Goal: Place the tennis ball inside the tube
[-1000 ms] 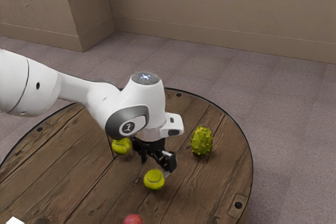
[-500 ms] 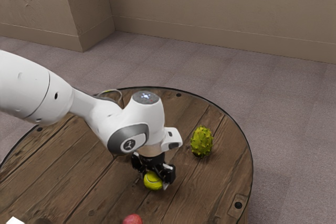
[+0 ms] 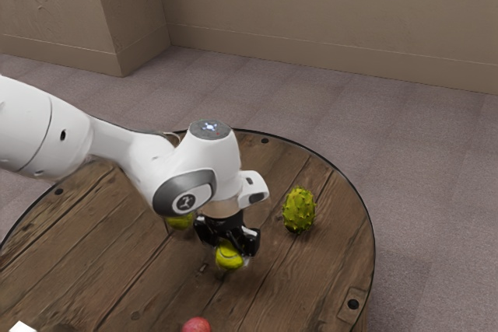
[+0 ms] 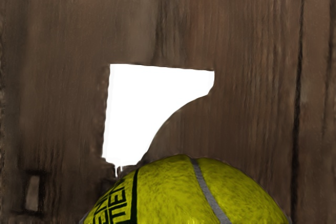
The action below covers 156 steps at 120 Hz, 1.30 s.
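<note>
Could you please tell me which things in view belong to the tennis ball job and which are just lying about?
Part of the job:
- tennis ball, held in my gripper
- what looks like the clear tube's rim, behind my arm

Just lying about:
- spiky yellow-green fruit
- round red thing

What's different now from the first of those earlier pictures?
The hand was above the ball, not holding it. It went down, closed on it, and has now raised it a little off the table. The other ball, the spiky fruit and the red one stayed put.
</note>
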Motion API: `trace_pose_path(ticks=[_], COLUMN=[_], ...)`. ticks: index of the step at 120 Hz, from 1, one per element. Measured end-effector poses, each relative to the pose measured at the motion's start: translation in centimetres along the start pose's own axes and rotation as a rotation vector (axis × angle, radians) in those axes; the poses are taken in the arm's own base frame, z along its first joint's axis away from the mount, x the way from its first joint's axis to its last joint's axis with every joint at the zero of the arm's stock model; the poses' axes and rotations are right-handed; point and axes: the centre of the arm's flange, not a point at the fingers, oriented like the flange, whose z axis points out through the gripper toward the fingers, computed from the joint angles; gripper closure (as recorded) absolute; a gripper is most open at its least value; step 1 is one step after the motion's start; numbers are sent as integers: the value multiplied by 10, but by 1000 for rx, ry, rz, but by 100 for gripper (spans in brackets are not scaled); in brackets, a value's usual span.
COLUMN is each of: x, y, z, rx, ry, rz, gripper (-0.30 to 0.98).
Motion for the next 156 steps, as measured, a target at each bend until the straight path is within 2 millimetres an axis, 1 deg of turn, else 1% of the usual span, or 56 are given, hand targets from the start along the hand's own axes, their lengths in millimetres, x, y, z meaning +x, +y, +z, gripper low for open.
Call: trace_pose_path(ticks=[8, 32, 41, 47, 55, 61, 70, 78, 83, 99, 111, 124, 144, 150, 156], x=[-1, -4, -1, 6, 15, 17, 21, 28, 29, 38, 43, 48, 55, 57, 58], y=[-1, -10, -14, -24, -44, -57, -69, -84, -90, -117, -130, -141, -163, -170, -172], z=[-23, -106, -133, -148, -168, -179, -196, -210, -215, -220, -223, -227, -223, -219, -215], rx=[-4, -32, -41, -46, -49, -50, -55, -58, -57, -24, -1, 28, 70, 80, 88], ry=[17, 82, 107, 120, 135, 142, 158, 172, 176, 194, 207, 227, 240, 235, 229], rz=[-21, -86, -91, -103, -133, -146, -149, -157, -154, -129, -105, -73, -46, -43, -35], gripper=[53, 56, 56, 56, 54, 53, 52, 52, 51, 50, 45, 43, 43, 43, 42])
